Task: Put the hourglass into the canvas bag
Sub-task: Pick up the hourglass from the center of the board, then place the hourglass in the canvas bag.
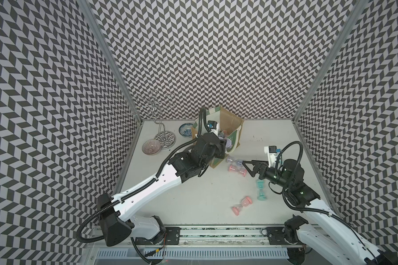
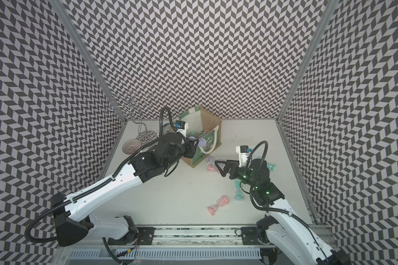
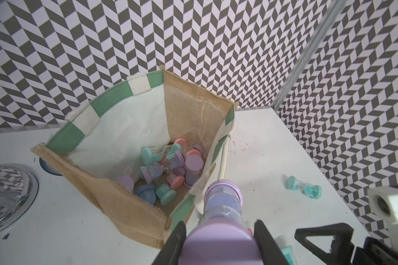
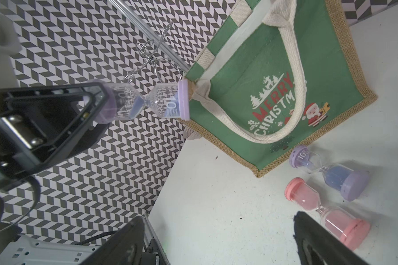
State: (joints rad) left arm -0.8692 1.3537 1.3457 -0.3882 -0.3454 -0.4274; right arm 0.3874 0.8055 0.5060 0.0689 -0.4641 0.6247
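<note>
Partway through. Nearest the rail, a pink hourglass (image 1: 241, 205) and a teal hourglass (image 1: 260, 190) lie loose on the table (image 1: 193, 195).

Next out, right gripper (image 1: 247, 169): jaws wide apart, empty, beside a second pink hourglass (image 4: 326, 211) and a purple hourglass (image 4: 329, 174) lying just off the bag's front. Another teal hourglass (image 3: 305, 187) lies past the right arm.

Left gripper (image 3: 220, 227): clamped on one cap of the held purple hourglass (image 4: 168, 103). Its free cap is level with the canvas bag (image 3: 124, 91) rim by the rope handle (image 4: 294, 68); contact cannot be told. Not released yet.

A pile of hourglasses (image 3: 170, 169) already lies on the bag floor. Judged: one drop pending, five pickups left.

Beyond, a wire stand (image 1: 152, 107).
</note>
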